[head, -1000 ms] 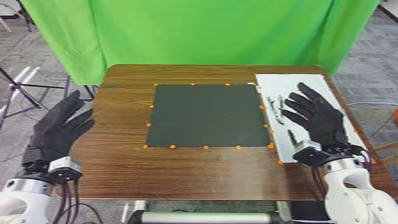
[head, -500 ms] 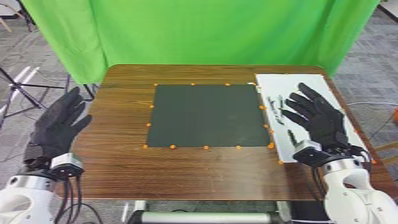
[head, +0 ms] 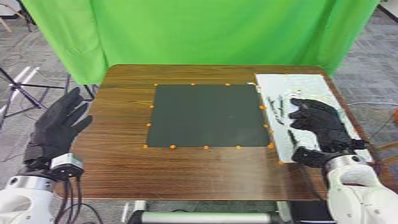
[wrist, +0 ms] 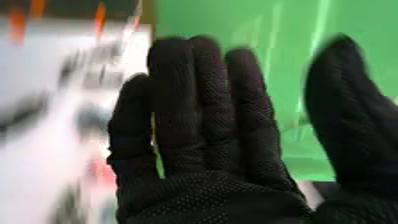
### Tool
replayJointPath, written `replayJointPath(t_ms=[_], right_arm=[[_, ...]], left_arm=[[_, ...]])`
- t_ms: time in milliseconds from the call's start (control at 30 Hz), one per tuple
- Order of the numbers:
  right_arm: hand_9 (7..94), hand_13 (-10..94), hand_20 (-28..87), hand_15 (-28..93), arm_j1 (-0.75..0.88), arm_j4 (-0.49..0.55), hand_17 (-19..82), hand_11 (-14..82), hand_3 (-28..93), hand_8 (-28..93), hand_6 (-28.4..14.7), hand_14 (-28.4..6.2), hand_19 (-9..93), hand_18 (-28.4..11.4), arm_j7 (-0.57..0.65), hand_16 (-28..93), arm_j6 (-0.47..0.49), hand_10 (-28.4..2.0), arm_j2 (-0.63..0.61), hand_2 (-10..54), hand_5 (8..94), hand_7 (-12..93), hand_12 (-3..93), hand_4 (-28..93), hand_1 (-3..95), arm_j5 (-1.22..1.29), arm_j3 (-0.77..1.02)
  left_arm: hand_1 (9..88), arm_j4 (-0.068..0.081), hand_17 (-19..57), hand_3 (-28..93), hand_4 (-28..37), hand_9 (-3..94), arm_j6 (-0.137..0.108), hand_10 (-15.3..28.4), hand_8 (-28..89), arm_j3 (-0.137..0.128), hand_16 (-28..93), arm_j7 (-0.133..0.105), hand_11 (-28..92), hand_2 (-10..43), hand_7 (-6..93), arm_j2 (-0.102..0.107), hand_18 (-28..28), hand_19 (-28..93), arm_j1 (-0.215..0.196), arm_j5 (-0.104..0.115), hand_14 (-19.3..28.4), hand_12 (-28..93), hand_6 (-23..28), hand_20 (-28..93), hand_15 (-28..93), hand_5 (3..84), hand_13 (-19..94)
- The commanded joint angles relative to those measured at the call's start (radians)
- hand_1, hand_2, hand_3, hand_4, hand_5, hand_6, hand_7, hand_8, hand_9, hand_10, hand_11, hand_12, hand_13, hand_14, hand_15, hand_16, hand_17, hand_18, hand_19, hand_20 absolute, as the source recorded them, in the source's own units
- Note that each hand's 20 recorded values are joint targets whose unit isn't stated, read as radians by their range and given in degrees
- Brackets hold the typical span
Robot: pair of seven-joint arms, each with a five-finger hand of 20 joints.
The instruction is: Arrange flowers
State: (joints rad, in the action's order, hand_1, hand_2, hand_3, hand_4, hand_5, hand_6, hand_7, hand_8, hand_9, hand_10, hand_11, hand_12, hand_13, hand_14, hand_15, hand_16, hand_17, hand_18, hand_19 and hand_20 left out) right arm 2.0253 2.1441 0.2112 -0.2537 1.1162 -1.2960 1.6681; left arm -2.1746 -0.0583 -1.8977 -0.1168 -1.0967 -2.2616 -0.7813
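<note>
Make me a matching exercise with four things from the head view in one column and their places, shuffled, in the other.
Things:
1. Dark mat
2. Green curtain
3. Right hand
4. Left hand

Places:
A. Over the white sheet
B. By the table's left edge
C. On the middle of the table
D. Behind the table

Pairs: 1-C, 2-D, 3-A, 4-B

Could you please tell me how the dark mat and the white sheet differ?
The dark mat is broader and lies near the middle of the table, whereas the white sheet is narrower and lies toward its right. The right hand is above the white sheet, not the dark mat. Both have orange marks along their edges.
</note>
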Motion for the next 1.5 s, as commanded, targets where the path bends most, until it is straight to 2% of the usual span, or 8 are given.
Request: replayJointPath(t_ms=[33,100,167,233,367,667,1400,1500], right_arm=[[65.1,61,45,73,0.061,0.07,27,47.0,55,-6,1.1,-8.0,81,-18.3,0.365,26,0.089,-10.2,-0.237,-9.1,55.9,47,30.4,-28,50.6,-1.053,-0.011],[66.2,61,47,75,0.082,0.094,27,50.0,35,-3,1.4,-7.7,82,-18.2,0.393,27,0.219,-9.9,-0.252,-8.7,55.9,52,33.9,-28,62.4,-1.053,0.013],[65.9,61,49,75,0.095,0.099,26,51.5,23,-9,2.5,-7.6,81,-18.0,0.404,29,0.294,-10.0,-0.263,-9.3,57.8,48,33.6,-25,62.8,-1.057,0.021],[65.1,60,50,76,0.104,0.101,26,53.1,16,-19,2.2,-9.0,82,-19.4,0.412,30,0.332,-10.7,-0.271,-9.5,59.5,47,34.4,-19,55.1,-1.049,0.021],[64.3,59,50,77,0.09,0.089,25,53.7,22,-19,1.2,-9.8,82,-20.3,0.446,30,0.399,-11.7,-0.282,-9.5,60.5,46,35.5,-23,48.6,-1.054,-0.004],[63.4,58,50,77,0.057,0.052,24,53.8,58,-18,0.2,-11.2,82,-21.3,0.497,29,0.441,-13.0,-0.279,-9.5,61.2,44,35.8,-28,28.8,-1.063,-0.053],[63.3,58,49,77,-0.04,-0.067,25,54.1,65,-18,-0.2,-11.7,83,-21.4,0.506,29,0.524,-13.5,-0.24,-9.5,61.8,44,35.6,-28,26.2,-1.059,-0.219],[64.2,60,50,80,-0.048,-0.065,26,57.7,67,-18,0.8,-11.1,85,-21.4,0.513,30,0.575,-12.0,-0.237,-9.5,62.3,48,37.8,-28,31.7,-1.087,-0.252]], left_arm=[[26.1,-0.019,-9.9,69,-26.2,16.9,0.011,9.1,-10,-0.025,9,0.015,14,-5.4,19.1,-0.019,16.1,35,-0.044,-0.008,10.5,19,1.9,10,17,23.5,11],[26.2,-0.022,-9.9,68,-26.2,16.9,0.01,9.1,-10,-0.028,9,0.013,14,-5.4,19.2,-0.018,16.2,35,-0.044,-0.008,10.5,19,1.8,10,17,23.5,11],[26.1,-0.022,-9.9,68,-26.2,17.0,0.014,9.1,-10,-0.03,9,0.018,14,-5.4,19.3,-0.019,16.3,35,-0.042,-0.01,10.6,19,1.8,10,17,23.5,11],[26.1,-0.019,-9.9,68,-26.2,17.0,0.016,9.0,-10,-0.027,8,0.019,14,-5.3,19.3,-0.018,16.3,35,-0.037,-0.012,10.7,19,1.8,10,18,23.5,11],[26.0,-0.026,-10.0,68,-26.1,17.0,0.015,9.0,-10,-0.033,8,0.021,14,-5.3,19.2,-0.021,16.4,35,-0.057,-0.012,10.7,19,1.8,10,18,23.5,11],[26.1,-0.024,-10.1,68,-26.1,17.1,0.021,9.0,-10,-0.033,7,0.022,14,-5.2,19.3,-0.014,16.5,36,-0.058,-0.01,10.8,19,1.8,10,19,23.5,11],[25.5,-0.022,-10.2,68,-26.2,17.9,0.013,9.3,-10,-0.028,7,0.025,14,-4.7,19.2,-0.011,16.7,36,-0.057,-0.001,11.3,19,1.9,10,19,24.0,12],[25.4,-0.022,-10.3,68,-26.2,17.9,0.015,9.2,-10,-0.027,7,0.029,14,-4.6,19.1,-0.012,16.7,36,-0.055,-0.002,11.2,19,1.9,10,19,24.0,12]])
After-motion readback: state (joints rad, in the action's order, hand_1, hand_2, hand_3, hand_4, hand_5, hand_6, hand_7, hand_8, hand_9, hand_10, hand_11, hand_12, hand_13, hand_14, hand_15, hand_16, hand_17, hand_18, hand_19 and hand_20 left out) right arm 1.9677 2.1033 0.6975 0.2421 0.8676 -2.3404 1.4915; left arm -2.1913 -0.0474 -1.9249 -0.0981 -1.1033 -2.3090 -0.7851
